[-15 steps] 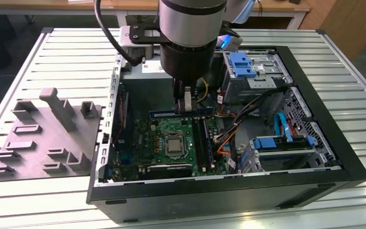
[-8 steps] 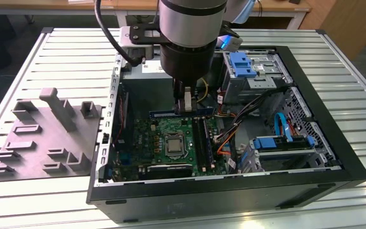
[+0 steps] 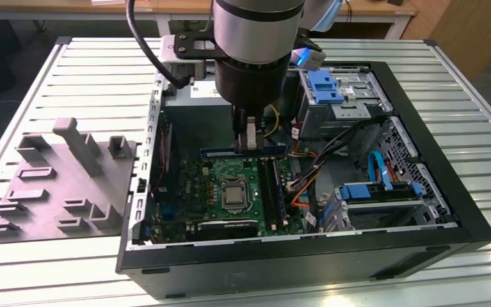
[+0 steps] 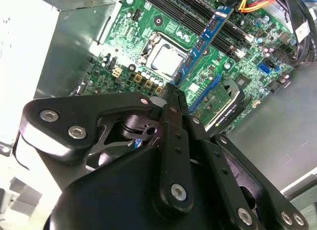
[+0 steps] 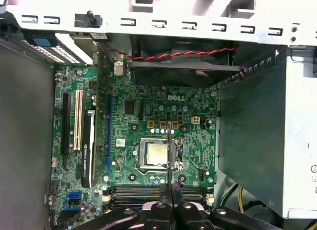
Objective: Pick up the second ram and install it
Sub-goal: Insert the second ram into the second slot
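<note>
Slatted grey metal bench [image 3: 91, 77] carries an open black computer case [image 3: 313, 262]. Above its green motherboard [image 3: 219, 173], closed black fingers [image 4: 171, 99] pinch the long flat dark-blue memory stick [image 4: 205, 39], half hidden behind them.

Green circuit board [image 5: 195, 153], dark-blue memory stick [image 4: 203, 44], black computer case [image 3: 313, 259], pale ribbed surface [image 3: 83, 89], grey moulded tray [image 3: 48, 192]

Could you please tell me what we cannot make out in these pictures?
- Middle of the ram: exterior view, the gripper covers it.
- Label of the ram: first wrist view, the stick is seen edge-on.
- Part of the slots: first wrist view, the gripper covers it.
</note>
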You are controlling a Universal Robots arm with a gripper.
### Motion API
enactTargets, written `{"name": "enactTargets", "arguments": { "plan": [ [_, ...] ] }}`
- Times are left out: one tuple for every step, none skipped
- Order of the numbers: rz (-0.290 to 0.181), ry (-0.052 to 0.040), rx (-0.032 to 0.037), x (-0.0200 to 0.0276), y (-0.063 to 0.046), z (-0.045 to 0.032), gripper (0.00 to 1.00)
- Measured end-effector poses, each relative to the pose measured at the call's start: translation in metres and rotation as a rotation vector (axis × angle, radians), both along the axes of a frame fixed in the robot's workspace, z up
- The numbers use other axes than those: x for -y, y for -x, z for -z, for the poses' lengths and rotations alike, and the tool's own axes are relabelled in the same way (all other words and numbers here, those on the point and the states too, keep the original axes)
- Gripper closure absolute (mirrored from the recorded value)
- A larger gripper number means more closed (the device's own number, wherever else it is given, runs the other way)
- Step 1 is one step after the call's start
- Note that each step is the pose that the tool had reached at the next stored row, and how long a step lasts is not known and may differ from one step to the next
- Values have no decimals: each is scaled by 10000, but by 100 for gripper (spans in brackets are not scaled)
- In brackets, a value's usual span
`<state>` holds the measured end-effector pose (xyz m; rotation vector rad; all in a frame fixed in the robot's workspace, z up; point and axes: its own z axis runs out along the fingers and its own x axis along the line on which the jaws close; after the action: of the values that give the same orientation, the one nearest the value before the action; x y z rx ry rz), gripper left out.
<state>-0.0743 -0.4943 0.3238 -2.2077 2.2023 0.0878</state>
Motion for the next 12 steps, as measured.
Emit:
{"name": "enactTargets", "arguments": {
  "plan": [
    [163, -1, 0, 0, 0, 2, 89],
    [333, 0, 0, 0, 0, 3, 89],
    [507, 1, 0, 0, 0, 5, 89],
    [679, 0, 0, 0, 0, 6, 89],
    [852, -1, 1, -1, 0, 7, 89],
    [1018, -1, 1, -1, 0, 8, 89],
    [1193, -1, 1, 0, 0, 8, 89],
    [1373, 0, 0, 0, 0, 8, 89],
    [1553, -1, 1, 0, 0, 9, 89],
    [1738, -1, 0, 0, 0, 9, 89],
    [1917, 0, 0, 0, 0, 10, 89],
    [2099, 0, 0, 0, 0, 10, 89]
  ]
}}
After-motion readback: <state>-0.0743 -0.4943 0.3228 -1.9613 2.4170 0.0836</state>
